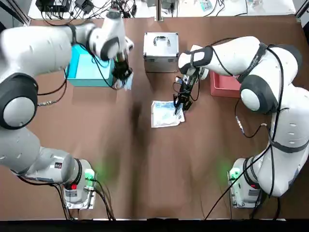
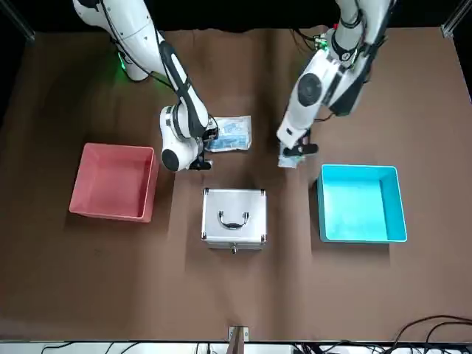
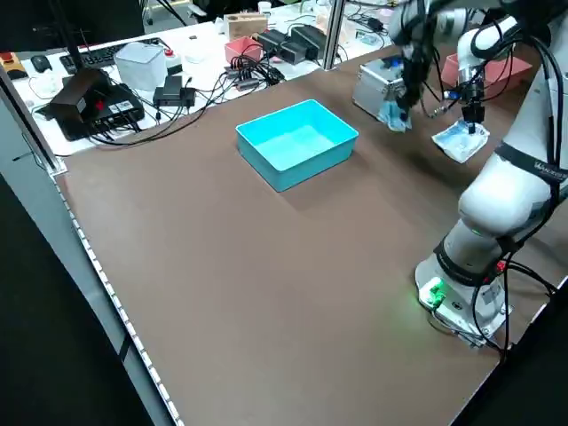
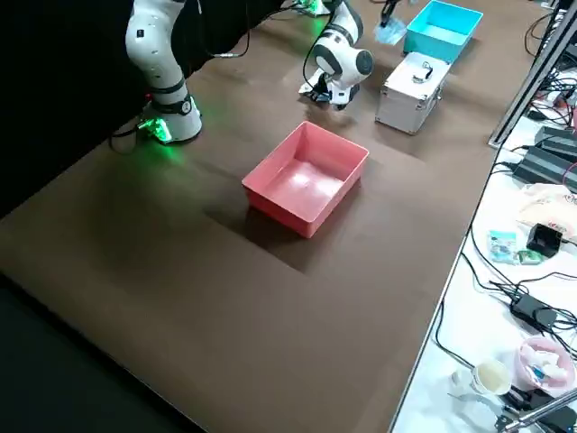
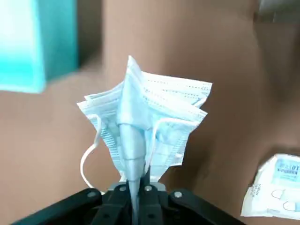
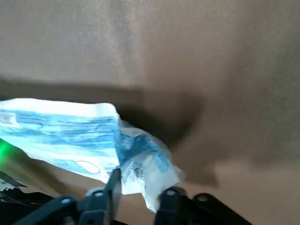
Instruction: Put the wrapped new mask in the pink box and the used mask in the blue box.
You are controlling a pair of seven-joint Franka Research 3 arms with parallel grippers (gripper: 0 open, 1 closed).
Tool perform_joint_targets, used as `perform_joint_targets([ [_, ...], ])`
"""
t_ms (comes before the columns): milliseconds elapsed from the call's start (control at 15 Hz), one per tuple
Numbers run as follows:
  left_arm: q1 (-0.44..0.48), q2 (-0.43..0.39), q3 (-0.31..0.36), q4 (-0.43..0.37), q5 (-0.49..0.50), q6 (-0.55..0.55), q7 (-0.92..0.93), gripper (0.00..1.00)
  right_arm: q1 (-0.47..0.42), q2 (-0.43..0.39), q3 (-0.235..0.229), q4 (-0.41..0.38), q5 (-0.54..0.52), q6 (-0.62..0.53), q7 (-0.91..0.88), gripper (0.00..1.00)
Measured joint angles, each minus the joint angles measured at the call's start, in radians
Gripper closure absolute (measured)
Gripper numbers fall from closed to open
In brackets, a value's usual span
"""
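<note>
Left gripper (image 5: pixel 136 199) pinching bunched light-blue used mask (image 5: pixel 145 119) beside cyan square plastic blue box (image 1: pixel 87 67); right gripper (image 6: pixel 138 190) clamping glossy clear-plastic wrapped new mask (image 6: pixel 79 138).

Used mask (image 5: pixel 145 122) is showing as soft pleated non-woven cloth, matt, with thin elastic loops. Wrapped new mask (image 1: pixel 166 113) is sitting in glossy, crinkled clear plastic film with printed markings. Blue box (image 2: pixel 361 203) and pink box (image 2: pixel 114 181) are looking like smooth moulded plastic, slight sheen. Silver case (image 2: pixel 234 216) is reading as brushed metal. Table (image 2: pixel 236 295) is looking matt brown.
</note>
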Motion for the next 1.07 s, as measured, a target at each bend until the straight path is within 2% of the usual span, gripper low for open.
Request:
perform_joint_targets([
  [67, 0.072, -0.016, 0.001, 0.090, 0.001, -0.087, 0.072, 0.98, 0.001, 0.000, 0.000, 0.002, 0.001, -0.007, 0.000, 0.77],
  [200, 0.148, -0.016, 0.003, 0.147, 0.003, -0.119, 0.155, 0.98, 0.001, 0.000, -0.006, 0.007, 0.001, -0.040, 0.000, 0.93],
  [267, 0.184, -0.015, 0.005, 0.159, 0.014, -0.122, 0.200, 0.98, -0.001, 0.000, -0.013, 0.014, 0.001, -0.064, 0.000, 0.99],
  [400, 0.261, -0.010, 0.006, 0.167, 0.058, -0.121, 0.280, 0.98, -0.006, -0.005, -0.058, 0.041, -0.006, -0.125, -0.001, 0.99],
  [600, 0.356, 0.014, 0.007, 0.169, 0.109, -0.090, 0.388, 0.98, -0.022, -0.047, -0.197, 0.120, -0.126, -0.326, -0.008, 0.99],
  [800, 0.410, 0.075, 0.008, 0.169, 0.143, 0.013, 0.434, 0.98, -0.040, -0.125, -0.340, 0.205, -0.219, -0.542, -0.034, 0.99],
  [933, 0.425, 0.135, 0.009, 0.169, 0.168, 0.084, 0.436, 0.98, -0.044, -0.164, -0.435, 0.269, -0.240, -0.638, -0.074, 0.99],
  [1067, 0.443, 0.194, 0.009, 0.171, 0.201, 0.144, 0.436, 0.97, -0.060, -0.180, -0.522, 0.335, -0.265, -0.679, -0.131, 0.99],
])
